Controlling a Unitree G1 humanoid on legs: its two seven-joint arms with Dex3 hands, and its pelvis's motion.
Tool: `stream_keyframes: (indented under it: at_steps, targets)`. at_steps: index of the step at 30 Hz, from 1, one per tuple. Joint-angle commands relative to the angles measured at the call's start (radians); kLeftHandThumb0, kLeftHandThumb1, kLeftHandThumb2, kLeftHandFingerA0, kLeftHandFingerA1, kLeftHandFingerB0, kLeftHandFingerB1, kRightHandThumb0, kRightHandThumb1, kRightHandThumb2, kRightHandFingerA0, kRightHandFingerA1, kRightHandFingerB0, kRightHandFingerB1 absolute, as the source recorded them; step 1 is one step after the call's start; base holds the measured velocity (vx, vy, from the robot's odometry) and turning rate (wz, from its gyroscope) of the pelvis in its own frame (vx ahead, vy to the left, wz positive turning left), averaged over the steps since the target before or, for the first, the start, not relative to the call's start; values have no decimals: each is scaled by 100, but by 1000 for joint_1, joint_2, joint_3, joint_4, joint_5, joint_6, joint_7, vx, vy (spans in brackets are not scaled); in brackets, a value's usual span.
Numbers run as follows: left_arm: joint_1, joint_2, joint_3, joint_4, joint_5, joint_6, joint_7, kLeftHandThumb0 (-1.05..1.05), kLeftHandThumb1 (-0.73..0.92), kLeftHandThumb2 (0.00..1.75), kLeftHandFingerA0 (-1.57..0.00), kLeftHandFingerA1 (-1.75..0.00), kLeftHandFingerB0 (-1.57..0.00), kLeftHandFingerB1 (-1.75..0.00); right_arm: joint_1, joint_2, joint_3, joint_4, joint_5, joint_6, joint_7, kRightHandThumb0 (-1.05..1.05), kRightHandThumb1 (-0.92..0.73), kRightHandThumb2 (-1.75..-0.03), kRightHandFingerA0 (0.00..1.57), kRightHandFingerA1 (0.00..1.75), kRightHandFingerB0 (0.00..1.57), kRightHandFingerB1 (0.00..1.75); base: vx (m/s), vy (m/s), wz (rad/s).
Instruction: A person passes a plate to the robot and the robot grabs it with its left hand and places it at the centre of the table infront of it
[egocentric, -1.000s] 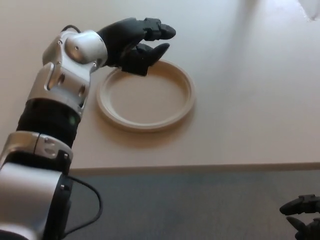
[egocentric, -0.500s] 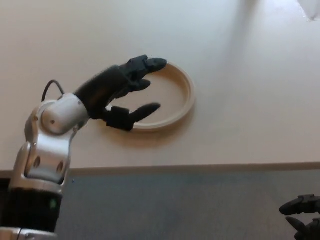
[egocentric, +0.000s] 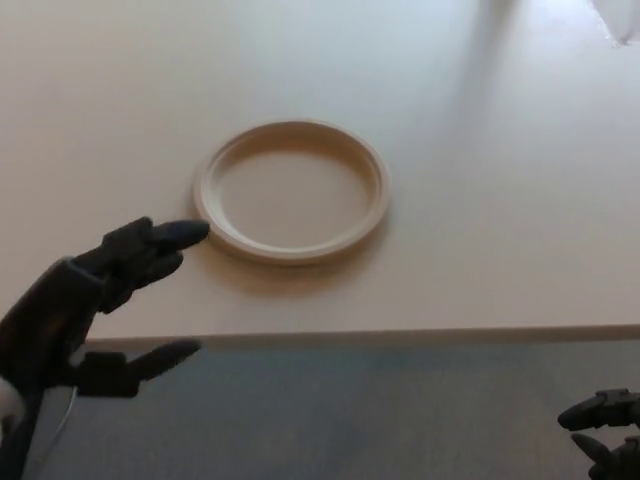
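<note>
One plate (egocentric: 291, 190) lay flat and alone on the pale table (egocentric: 500, 200), bottom down and rim up, with nothing touching it. That looked like a finished placement, since it sat steady, well in from the table's near edge and roughly central in the stretch of top that showed.

The left hand (egocentric: 95, 300) hung near the plate's lower-left rim but clear of it, over the table's near edge. Its fingers (egocentric: 160, 238) were spread apart from the thumb (egocentric: 150, 360) and held nothing; only the fingertips came close to the rim, with no contact. An empty, spread hand there fitted a release already made.

Far from the plate, at the bottom right corner of the view, the right hand (egocentric: 602, 432) showed only in part over the grey floor (egocentric: 380, 410), and whether it was spread or closed could not be told.

Bare tabletop lay on every side of the plate, widest beyond it and to its right. The near edge ran below the plate, so the open way off for the left hand seemed to be back toward the robot.
</note>
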Motion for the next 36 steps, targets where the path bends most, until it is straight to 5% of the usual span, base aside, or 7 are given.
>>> stream_keyframes:
  at_steps: [1, 10, 18, 23, 24, 27, 36]
  targets:
    - [524, 172, 347, -565, -836, -279, -437, -42, 56, 57, -20, -30, -11, -35, 1, -22, -5, 23, -5, 35, 9, -62, -74, -62, 73, 66, 54, 53, 0, 0, 0]
    - [629, 217, 56, -23, 54, -539, -97, -32, 56, 62, -16, -36, -12, -35, 52, -6, -7, 23, 1, 23, 4, -62, -75, -62, 71, 67, 55, 55, 0, 0, 0]
    - [387, 281, -80, 463, 266, -446, 251, -13, 53, 100, -2, -46, -11, -48, 91, -2, -13, 28, 0, 9, -46, -60, -75, -62, 74, 73, 50, 51, 0, 0, 0]
    - [308, 332, -148, 553, 341, -349, 341, -19, 69, 71, -12, -36, -19, -38, 107, -8, -32, 26, 13, 15, -69, -60, -74, -63, 74, 74, 48, 51, 0, 0, 0]
    - [272, 352, -181, 578, 382, -287, 365, -16, 52, 99, 0, -47, -10, -49, 109, -7, -34, 25, 15, 17, -67, -61, -74, -62, 73, 73, 50, 51, 0, 0, 0]
    - [168, 385, -249, 732, 404, -251, 401, -20, 71, 63, -24, -41, -24, -35, 135, -2, -37, 22, 18, 6, -73, -62, -73, -62, 73, 75, 51, 52, 0, 0, 0]
    - [-73, 369, -407, 1199, 421, -145, 545, -24, 65, 61, -81, -84, -25, -32, 192, 0, -25, 25, 7, -6, -75, -62, -74, -62, 75, 76, 47, 51, 0, 0, 0]
